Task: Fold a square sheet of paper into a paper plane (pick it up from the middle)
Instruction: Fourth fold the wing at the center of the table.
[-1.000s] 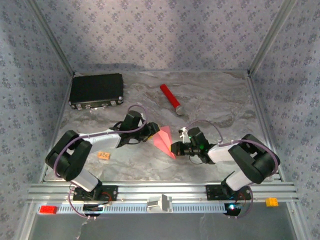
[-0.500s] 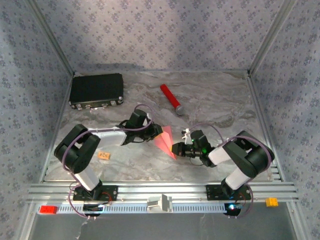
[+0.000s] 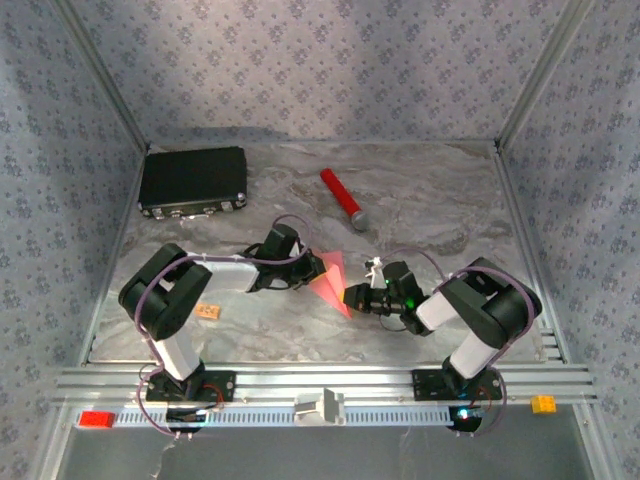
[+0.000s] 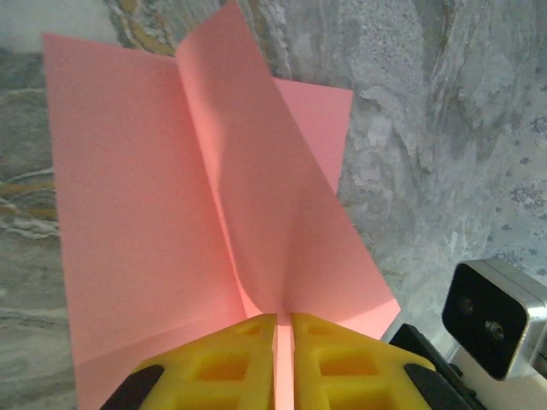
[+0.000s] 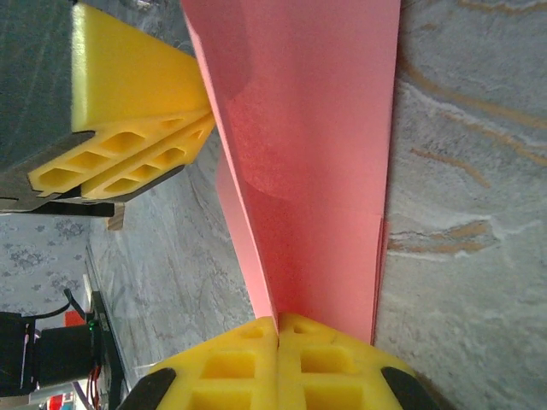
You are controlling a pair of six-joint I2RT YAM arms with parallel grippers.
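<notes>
The square sheet of paper [image 3: 329,280] lies on the marbled table [image 3: 430,210], a little nearer the arm bases than the red cylinder [image 3: 341,198]. It is plain pink-red, with a sharp crease running away from the left gripper [image 4: 283,329] and one flap standing up from the rest. The left gripper's yellow fingers pinch the raised crease. The right gripper [image 5: 278,329] is pressed together on one edge.

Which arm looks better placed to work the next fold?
Probably the left. The left gripper pinches the paper right on its raised crease, which runs straight ahead of it. The right gripper clamps the other end and could just anchor it.
</notes>
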